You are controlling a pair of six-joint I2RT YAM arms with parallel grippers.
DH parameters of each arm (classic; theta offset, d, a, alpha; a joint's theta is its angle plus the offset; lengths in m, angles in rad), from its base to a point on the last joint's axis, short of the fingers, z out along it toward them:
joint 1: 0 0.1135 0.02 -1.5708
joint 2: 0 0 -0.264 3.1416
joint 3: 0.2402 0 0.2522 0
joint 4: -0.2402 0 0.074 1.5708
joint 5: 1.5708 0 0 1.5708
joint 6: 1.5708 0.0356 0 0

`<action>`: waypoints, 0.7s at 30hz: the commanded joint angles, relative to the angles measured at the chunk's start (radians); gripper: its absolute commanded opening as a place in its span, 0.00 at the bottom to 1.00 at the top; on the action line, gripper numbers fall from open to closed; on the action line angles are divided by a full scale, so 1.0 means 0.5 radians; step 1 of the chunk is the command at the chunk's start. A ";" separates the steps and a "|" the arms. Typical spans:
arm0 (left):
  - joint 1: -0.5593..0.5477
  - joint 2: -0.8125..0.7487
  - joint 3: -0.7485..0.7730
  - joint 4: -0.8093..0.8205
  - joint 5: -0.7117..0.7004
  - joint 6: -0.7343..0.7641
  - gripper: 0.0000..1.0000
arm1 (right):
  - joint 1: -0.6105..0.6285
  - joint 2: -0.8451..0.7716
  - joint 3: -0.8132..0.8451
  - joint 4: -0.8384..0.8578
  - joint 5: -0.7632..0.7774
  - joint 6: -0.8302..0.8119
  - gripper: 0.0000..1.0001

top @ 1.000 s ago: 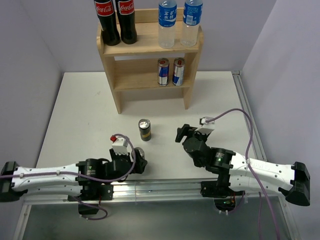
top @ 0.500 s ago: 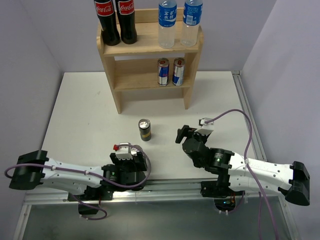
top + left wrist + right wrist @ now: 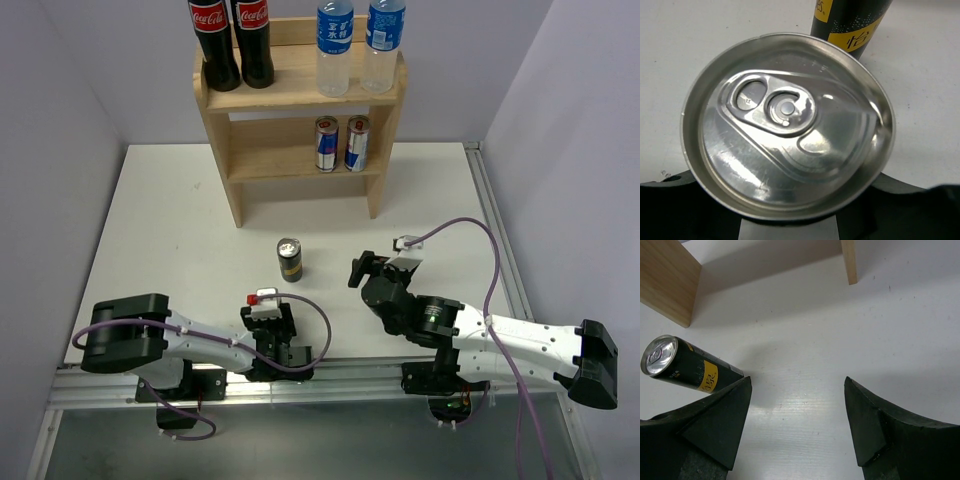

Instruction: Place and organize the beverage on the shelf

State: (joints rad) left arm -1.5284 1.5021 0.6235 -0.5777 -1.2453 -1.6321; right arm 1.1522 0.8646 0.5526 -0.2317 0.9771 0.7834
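The wooden shelf [image 3: 290,90] stands at the back. Its top tier holds two water bottles [image 3: 335,45] and two cola bottles [image 3: 215,45], and its lower tier holds two blue-silver cans [image 3: 327,144]. A dark can with a yellow label [image 3: 289,259] [image 3: 685,367] [image 3: 850,20] stands alone mid-table. My left gripper [image 3: 272,335] [image 3: 790,205] is shut on a second can, whose silver lid [image 3: 785,125] fills the left wrist view. From above, that can is hidden under the wrist. My right gripper [image 3: 358,268] [image 3: 797,405] hangs open and empty, just right of the standing can.
The shelf's side panels [image 3: 667,277] reach down to the table ahead of the right gripper. A metal rail [image 3: 330,375] runs along the near edge and another along the right edge [image 3: 495,230]. Grey walls close in on both sides.
The left arm has folded in, carrying its gripper a little right and nearer the front edge. Its jaws have closed on the can. The right arm has barely moved.
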 commanded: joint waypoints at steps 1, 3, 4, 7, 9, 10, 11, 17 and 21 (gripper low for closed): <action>0.035 0.003 0.060 -0.041 -0.089 -0.089 0.20 | 0.009 -0.011 -0.001 0.046 0.046 0.019 0.81; 0.059 -0.040 0.060 0.005 -0.096 -0.019 0.01 | 0.012 -0.020 -0.007 0.037 0.052 0.019 0.81; 0.068 -0.062 0.063 0.020 -0.099 0.042 0.01 | 0.009 -0.023 -0.010 0.037 0.055 0.019 0.81; 0.096 -0.154 0.142 -0.083 -0.111 0.156 0.00 | 0.012 -0.048 -0.016 0.031 0.055 0.016 0.81; 0.096 -0.243 0.262 -0.191 -0.132 0.199 0.00 | 0.012 -0.060 -0.022 0.031 0.058 0.010 0.81; 0.099 -0.282 0.305 -0.240 -0.148 0.251 0.00 | 0.012 -0.063 -0.028 0.037 0.058 0.010 0.81; 0.099 -0.374 0.354 -0.350 -0.169 0.276 0.00 | 0.009 -0.063 -0.031 0.043 0.058 0.007 0.80; 0.316 -0.919 0.496 0.289 0.051 1.535 0.00 | 0.009 -0.060 -0.044 0.101 0.034 -0.008 0.80; 0.693 -1.178 0.407 0.979 0.471 2.184 0.00 | 0.009 -0.063 -0.034 0.141 0.021 -0.057 0.80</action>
State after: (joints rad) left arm -1.3022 0.9894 0.8253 -0.3931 -1.1061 -0.9031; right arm 1.1522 0.8494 0.5465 -0.2153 0.9741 0.7692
